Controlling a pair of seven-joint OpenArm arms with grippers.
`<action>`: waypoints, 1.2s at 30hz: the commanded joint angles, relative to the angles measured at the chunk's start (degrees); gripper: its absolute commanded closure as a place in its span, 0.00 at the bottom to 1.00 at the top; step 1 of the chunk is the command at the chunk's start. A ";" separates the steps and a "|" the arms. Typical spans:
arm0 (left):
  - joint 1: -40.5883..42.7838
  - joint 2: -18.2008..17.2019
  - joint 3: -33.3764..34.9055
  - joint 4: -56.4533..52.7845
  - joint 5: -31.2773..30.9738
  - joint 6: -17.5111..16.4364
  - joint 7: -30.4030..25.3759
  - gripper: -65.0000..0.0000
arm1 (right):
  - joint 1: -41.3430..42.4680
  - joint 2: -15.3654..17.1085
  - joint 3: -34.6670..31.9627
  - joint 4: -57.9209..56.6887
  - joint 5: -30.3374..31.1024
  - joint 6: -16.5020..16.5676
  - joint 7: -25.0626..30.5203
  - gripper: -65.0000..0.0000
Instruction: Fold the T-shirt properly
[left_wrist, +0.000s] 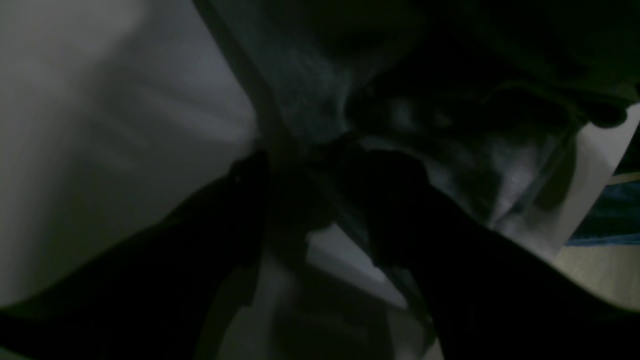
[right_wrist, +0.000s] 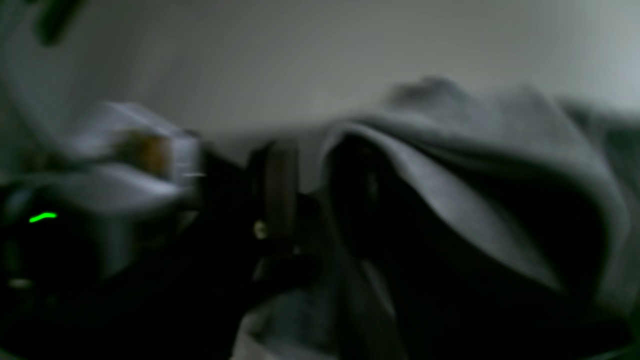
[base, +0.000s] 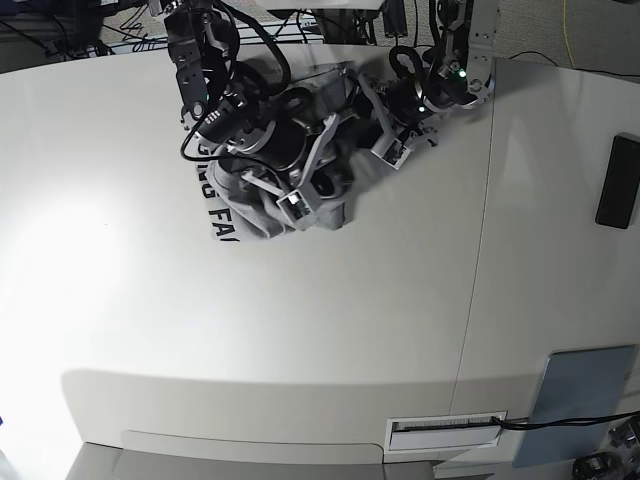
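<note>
The heather-grey T-shirt lies bunched near the table's far edge, with black lettering showing on its left side. Both arms reach down over the heap. In the left wrist view the left gripper has its dark fingers about half open, and grey T-shirt cloth runs down through the gap. The right wrist view is blurred. There the right gripper shows a gap between its fingers, and a fold of the T-shirt drapes against the right-hand one. In the base view both sets of fingers can be seen.
The white table stretches wide toward the near side. A black flat object lies at the right edge and a grey-blue pad at the lower right. A seam runs down the table. Cables hang behind the far edge.
</note>
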 joint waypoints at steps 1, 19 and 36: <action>-0.07 -0.04 -0.07 0.66 -0.17 0.00 0.46 0.51 | 0.85 -0.31 -0.04 1.01 2.23 1.16 1.42 0.71; 0.85 0.04 -7.19 12.85 -21.66 -1.99 11.85 0.51 | 5.38 2.89 23.19 6.88 -0.98 2.64 -2.47 0.71; 2.27 2.93 7.45 12.63 -13.99 12.28 9.49 0.60 | -2.93 15.91 46.07 6.82 -3.52 2.49 -2.60 0.71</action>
